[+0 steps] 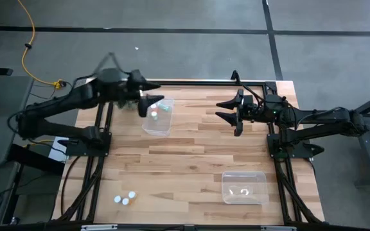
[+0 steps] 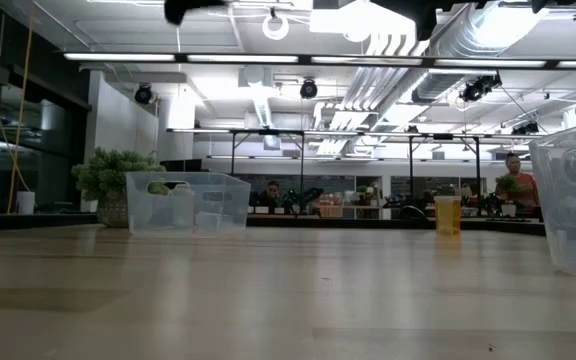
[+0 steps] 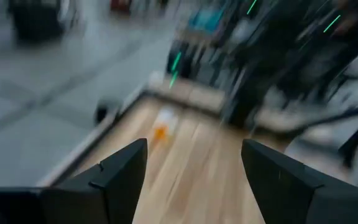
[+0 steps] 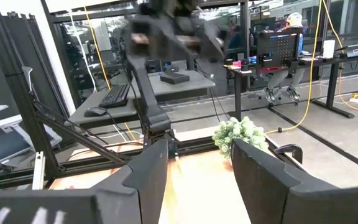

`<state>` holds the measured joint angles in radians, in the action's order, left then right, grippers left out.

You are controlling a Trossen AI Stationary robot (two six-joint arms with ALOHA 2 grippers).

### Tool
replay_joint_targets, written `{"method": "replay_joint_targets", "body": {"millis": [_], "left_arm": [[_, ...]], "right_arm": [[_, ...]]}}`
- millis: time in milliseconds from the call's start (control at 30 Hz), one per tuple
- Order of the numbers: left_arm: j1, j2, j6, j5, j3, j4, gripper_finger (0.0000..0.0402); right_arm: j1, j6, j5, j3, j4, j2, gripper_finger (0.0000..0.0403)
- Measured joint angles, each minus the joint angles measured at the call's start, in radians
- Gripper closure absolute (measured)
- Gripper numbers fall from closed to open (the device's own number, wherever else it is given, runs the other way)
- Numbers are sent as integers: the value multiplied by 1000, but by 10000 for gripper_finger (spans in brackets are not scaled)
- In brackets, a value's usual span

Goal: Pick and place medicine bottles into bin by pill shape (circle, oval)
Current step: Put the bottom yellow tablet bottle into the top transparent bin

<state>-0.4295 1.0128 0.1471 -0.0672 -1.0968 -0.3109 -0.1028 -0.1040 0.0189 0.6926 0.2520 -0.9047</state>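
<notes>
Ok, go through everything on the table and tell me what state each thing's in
left gripper: open, empty, above the far bin
right gripper: open, empty, raised
far bin: upright, holds bottles
near bin: upright, contents unclear
three loose bottles: on the table, unsorted

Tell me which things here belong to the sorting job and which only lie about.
For the job:
- three small bottles at the table's near left
- far clear bin with bottles inside
- near clear bin

Lying about:
- green plant
- yellow cable on the floor

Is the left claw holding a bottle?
No, the left claw is partly open with only the wooden table between its fingers.
</notes>
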Motion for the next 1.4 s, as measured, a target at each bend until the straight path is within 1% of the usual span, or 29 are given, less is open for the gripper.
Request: {"method": "replay_joint_targets", "body": {"millis": [67,233,333,433,533,933,1100,1400], "left_arm": [[50,-55,19,14,66,145,151],[198,-152,74,133,297,454,152],[277,-185,86,223,412,569,152],[328,-200,86,311,472,615,152],[348,-207,85,347,481,619,152],[350,-207,58,342,481,623,152],[350,-207,17,340,481,622,152],[350,-207,14,340,480,622,152]], "right_arm": [[0,0,0,0,0,0,233],[0,0,0,0,0,0,233],[0,0,0,0,0,0,233],[0,0,0,0,0,0,233],[0,0,0,0,0,0,233],[0,0,0,0,0,0,233],[0,0,0,0,0,0,233],[0,-27,0,0,0,0,233]]}}
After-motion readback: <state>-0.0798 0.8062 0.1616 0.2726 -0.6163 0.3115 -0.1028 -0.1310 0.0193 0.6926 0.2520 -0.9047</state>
